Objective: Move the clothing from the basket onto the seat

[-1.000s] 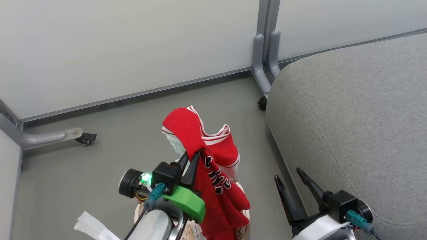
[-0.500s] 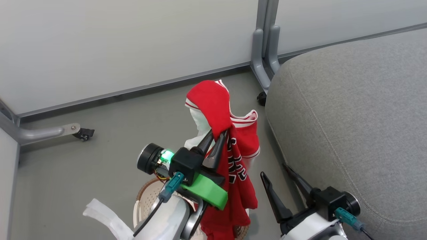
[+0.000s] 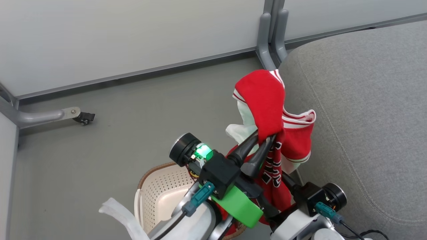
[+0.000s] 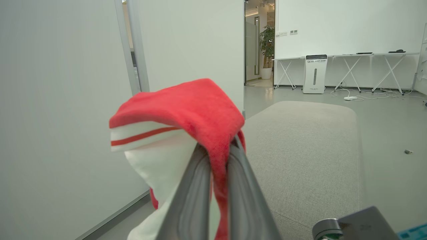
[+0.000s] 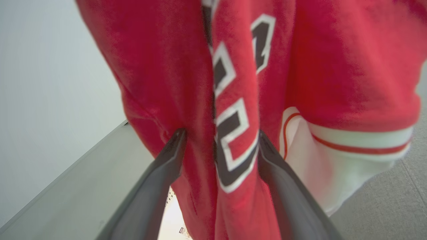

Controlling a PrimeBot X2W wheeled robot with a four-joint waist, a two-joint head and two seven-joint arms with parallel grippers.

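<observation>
Our left pincer [image 3: 266, 136] is clamping the clothing [image 3: 263, 96] high to clear the basket [image 3: 160, 190]; our right pincer [image 5: 221, 133] is gaping wide.

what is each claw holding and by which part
Left claw: shut on the red clothing, pinching a bunched fold near its striped hem. Right claw: open around the hanging fabric, gripping nothing.

Black, white-edged block letters run down the bright red soft sports garment [image 5: 233, 100], creased so no word reads; the logo on the white floor-standing unit [image 4: 315, 78] is too small.
</observation>
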